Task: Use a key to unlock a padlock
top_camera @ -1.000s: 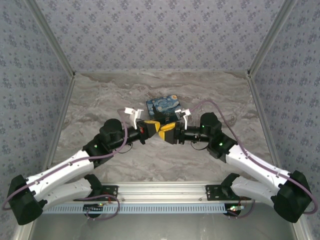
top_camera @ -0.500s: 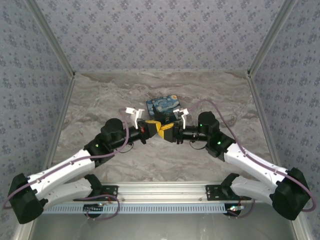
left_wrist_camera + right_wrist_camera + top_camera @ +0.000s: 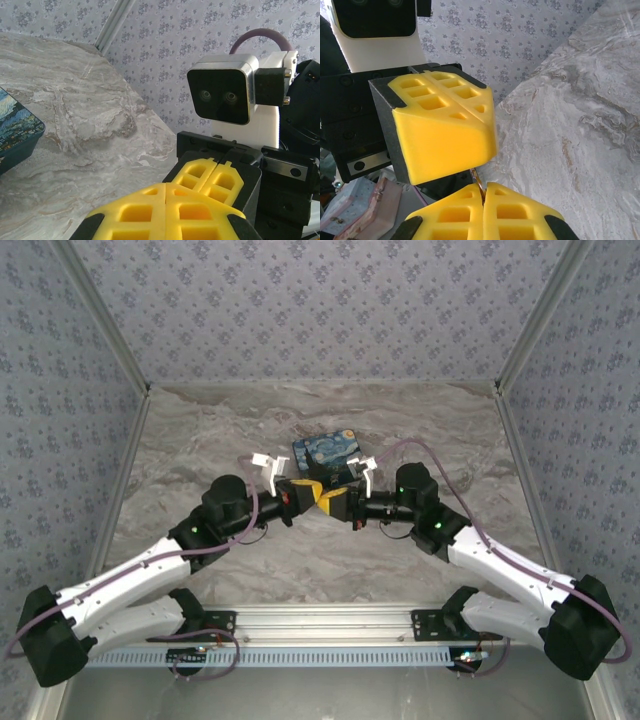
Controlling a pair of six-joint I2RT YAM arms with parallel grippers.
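The two arms meet nose to nose over the middle of the marbled worktop (image 3: 200,440). The left gripper (image 3: 305,494) and the right gripper (image 3: 335,503) have their yellow tips touching or all but touching, just in front of the starry-night tin box (image 3: 325,453). The box lies flat on the worktop, on the far side of both grippers and apart from them.

In the left wrist view, the left gripper's yellow pads are pressed together with no gap along the seam. I cannot tell whether anything is caught between them. The right gripper sits directly ahead of them, and its pads are pressed together too.

In the right wrist view, the left gripper's block of pads hangs just above and to the left of the right gripper's tips. A thin brassy sliver (image 3: 478,181) stands in the narrow space between them. Its lower end is pinched in the seam at the right gripper's tips, and its upper end reaches the underside of the left gripper's pads.

The sliver could be a key or part of the padlock — it is too small to tell. The padlock's teal body is not in sight, so its exact place cannot be made out.
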